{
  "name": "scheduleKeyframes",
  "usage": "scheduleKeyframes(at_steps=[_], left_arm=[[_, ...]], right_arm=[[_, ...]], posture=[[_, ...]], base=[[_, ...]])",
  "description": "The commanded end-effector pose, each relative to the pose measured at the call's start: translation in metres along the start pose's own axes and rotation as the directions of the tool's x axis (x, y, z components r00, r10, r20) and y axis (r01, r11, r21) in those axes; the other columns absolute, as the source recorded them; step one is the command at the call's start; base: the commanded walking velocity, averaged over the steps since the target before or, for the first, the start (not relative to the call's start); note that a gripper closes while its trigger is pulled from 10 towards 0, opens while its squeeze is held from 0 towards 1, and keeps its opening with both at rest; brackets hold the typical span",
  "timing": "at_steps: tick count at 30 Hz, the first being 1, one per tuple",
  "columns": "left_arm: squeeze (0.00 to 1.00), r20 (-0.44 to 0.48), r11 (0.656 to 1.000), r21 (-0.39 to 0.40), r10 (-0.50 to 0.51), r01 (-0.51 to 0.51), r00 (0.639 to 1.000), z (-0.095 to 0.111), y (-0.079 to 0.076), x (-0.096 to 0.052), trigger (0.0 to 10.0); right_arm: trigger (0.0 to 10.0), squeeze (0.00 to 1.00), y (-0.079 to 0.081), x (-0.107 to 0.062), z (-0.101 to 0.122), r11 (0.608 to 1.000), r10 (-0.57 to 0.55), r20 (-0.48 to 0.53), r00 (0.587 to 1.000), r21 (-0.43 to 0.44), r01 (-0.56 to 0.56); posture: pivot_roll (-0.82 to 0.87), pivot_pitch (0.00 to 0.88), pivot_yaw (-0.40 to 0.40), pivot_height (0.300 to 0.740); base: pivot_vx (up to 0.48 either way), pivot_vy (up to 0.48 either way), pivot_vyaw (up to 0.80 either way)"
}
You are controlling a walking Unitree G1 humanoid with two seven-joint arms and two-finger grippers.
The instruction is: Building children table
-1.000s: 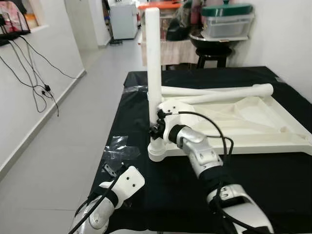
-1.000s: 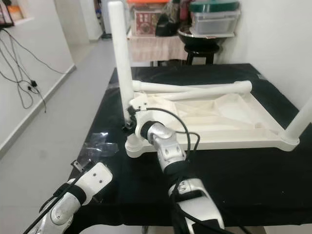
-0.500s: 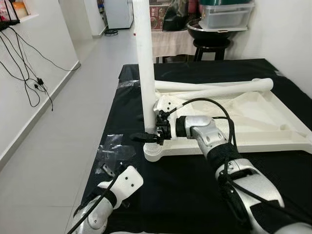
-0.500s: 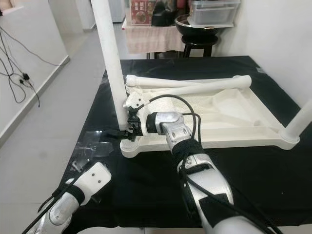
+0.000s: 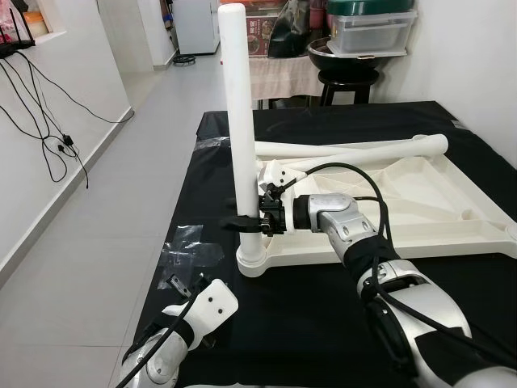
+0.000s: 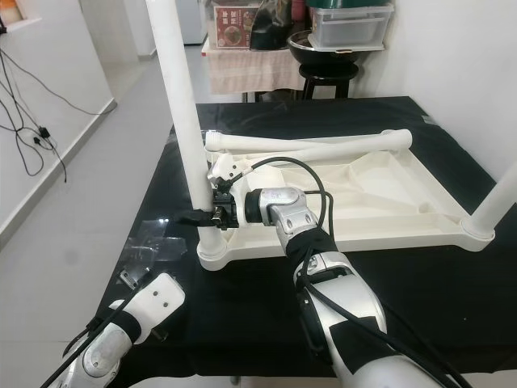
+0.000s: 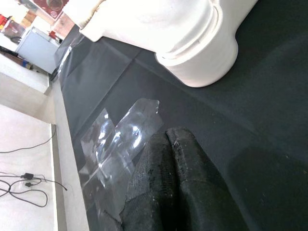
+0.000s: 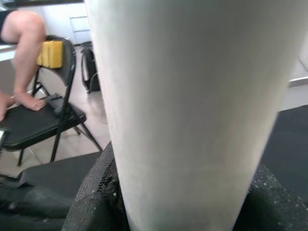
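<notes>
Two black fingers of the right gripper (image 5: 245,221) are clamped around the upright white table leg (image 5: 237,121), low on it, just above the round corner socket (image 5: 256,260) of the upturned white tabletop (image 5: 420,210) in which the leg stands. That tabletop lies underside up on a black cloth (image 5: 307,315), and the held leg rises from the corner nearest the robot on its left side. Across the far edge of the tabletop lie two loose white legs (image 5: 355,151), resting on its rim and crossing one another. Another leg (image 6: 501,198) stands tilted in the socket at the tabletop's near right corner. Left of the tabletop's near corner, on the cloth, lies a crumpled clear plastic wrapper (image 5: 194,252). The left gripper (image 7: 166,185) hangs low beside that wrapper, well apart from the tabletop, with its fingers pressed together on nothing. Beyond the tabletop's far edge stand a stool and stacked storage boxes (image 5: 370,32).
</notes>
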State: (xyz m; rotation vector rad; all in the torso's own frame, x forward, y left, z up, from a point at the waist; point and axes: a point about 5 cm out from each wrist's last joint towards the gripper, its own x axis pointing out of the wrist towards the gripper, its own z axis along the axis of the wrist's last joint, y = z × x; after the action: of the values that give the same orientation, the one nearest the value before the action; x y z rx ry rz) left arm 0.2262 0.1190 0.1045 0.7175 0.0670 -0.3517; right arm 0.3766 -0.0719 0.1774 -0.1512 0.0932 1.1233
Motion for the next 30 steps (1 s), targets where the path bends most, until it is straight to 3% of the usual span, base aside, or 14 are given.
scheduleKeyframes(at_steps=[1, 2, 3, 4, 7, 9, 11, 15, 16, 19, 20, 26, 28, 30], left_arm=[[0.0, -0.007, 1.0, 0.011, 0.0, 0.0, 1.0, -0.001, 0.0, -0.004, 10.0], [0.0, -0.006, 1.0, 0.01, 0.001, -0.001, 1.0, -0.001, 0.001, -0.005, 10.0], [0.0, -0.006, 1.0, 0.01, 0.001, -0.001, 1.0, -0.001, 0.001, -0.005, 10.0], [0.0, -0.005, 1.0, 0.01, 0.001, -0.001, 1.0, -0.002, 0.003, -0.006, 10.0], [0.0, -0.006, 1.0, 0.01, 0.001, -0.001, 1.0, -0.003, 0.004, -0.006, 10.0], [0.0, -0.005, 1.0, 0.009, 0.002, -0.002, 1.0, -0.004, 0.004, -0.007, 10.0], [0.0, -0.005, 1.0, 0.008, 0.001, -0.001, 1.0, -0.005, 0.004, -0.007, 10.0], [0.0, -0.005, 1.0, 0.007, 0.001, -0.001, 1.0, -0.005, 0.004, -0.007, 10.0], [0.0, -0.006, 1.0, 0.008, 0.001, -0.001, 1.0, -0.006, 0.004, -0.007, 10.0], [0.0, -0.007, 1.0, 0.008, 0.0, 0.0, 1.0, -0.006, 0.004, -0.008, 10.0], [0.0, -0.008, 1.0, 0.008, 0.0, 0.0, 1.0, -0.007, 0.004, -0.008, 10.0], [0.0, -0.011, 1.0, 0.008, 0.0, 0.0, 1.0, -0.009, 0.005, -0.006, 10.0], [0.0, -0.011, 1.0, 0.007, 0.0, 0.0, 1.0, -0.01, 0.005, -0.006, 10.0], [0.0, -0.011, 1.0, 0.007, 0.0, 0.0, 1.0, -0.01, 0.005, -0.005, 10.0]], right_arm=[[0.0, 0.0, -0.009, -0.007, -0.018, 0.961, -0.273, -0.036, 0.961, 0.044, 0.275], [0.0, 0.0, -0.001, -0.013, -0.027, 0.869, -0.494, -0.01, 0.869, 0.016, 0.494], [0.0, 0.0, -0.001, -0.013, -0.027, 0.869, -0.494, -0.01, 0.869, 0.016, 0.494], [0.0, 0.0, 0.02, -0.03, -0.031, 0.72, -0.693, 0.053, 0.719, 0.0, 0.694], [0.0, 0.0, 0.03, -0.033, -0.03, 0.694, -0.718, 0.076, 0.692, 0.0, 0.72], [0.0, 0.0, 0.039, -0.023, -0.032, 0.729, -0.68, 0.078, 0.729, -0.03, 0.684], [0.0, 0.0, 0.038, -0.013, -0.029, 0.754, -0.651, 0.075, 0.756, -0.054, 0.655], [0.0, 0.0, 0.037, -0.009, -0.026, 0.76, -0.644, 0.074, 0.762, -0.058, 0.648], [10.0, 0.0, 0.04, -0.001, -0.021, 0.802, -0.585, 0.093, 0.806, -0.077, 0.592], [10.0, 0.0, 0.046, 0.003, -0.017, 0.818, -0.559, 0.099, 0.823, -0.093, 0.567], [10.0, 1.0, 0.049, 0.012, -0.001, 0.893, -0.423, 0.14, 0.895, -0.101, 0.438], [10.0, 1.0, 0.037, 0.016, 0.023, 0.946, -0.257, 0.175, 0.951, -0.155, 0.284], [10.0, 0.0, 0.031, 0.021, 0.033, 0.96, -0.127, 0.148, 0.981, -0.23, 0.159], [10.0, 0.0, 0.03, 0.024, 0.036, 0.959, -0.033, 0.105, 0.994, -0.276, 0.061]], posture=[[-0.07, 0.0, 0.015, 0.74], [-0.08, 0.002, 0.028, 0.74], [-0.08, 0.002, 0.028, 0.74], [-0.09, 0.0, 0.037, 0.74], [-0.09, 0.0, 0.037, 0.74], [-0.11, 0.0, 0.05, 0.74], [-0.13, 0.0, 0.049, 0.74], [-0.13, 0.0, 0.049, 0.74], [-0.14, 0.0, 0.058, 0.74], [-0.14, 0.0, 0.058, 0.74], [-0.15, 0.0, 0.068, 0.74], [-0.16, 0.0, 0.076, 0.74], [-0.16, 0.0, 0.075, 0.74], [-0.16, 0.0, 0.073, 0.74]], base=[[0.0, 0.0, 0.0], [0.0, 0.0, 0.0], [0.0, 0.0, 0.0], [0.0, 0.0, 0.0], [0.0, 0.0, 0.0], [0.0, 0.0, 0.0], [0.0, 0.0, 0.0], [0.0, 0.0, 0.0], [0.0, 0.0, 0.0], [0.0, 0.0, 0.0], [0.0, 0.0, 0.0], [0.0, 0.0, 0.0], [0.0, 0.0, 0.0], [0.0, 0.0, 0.0]])
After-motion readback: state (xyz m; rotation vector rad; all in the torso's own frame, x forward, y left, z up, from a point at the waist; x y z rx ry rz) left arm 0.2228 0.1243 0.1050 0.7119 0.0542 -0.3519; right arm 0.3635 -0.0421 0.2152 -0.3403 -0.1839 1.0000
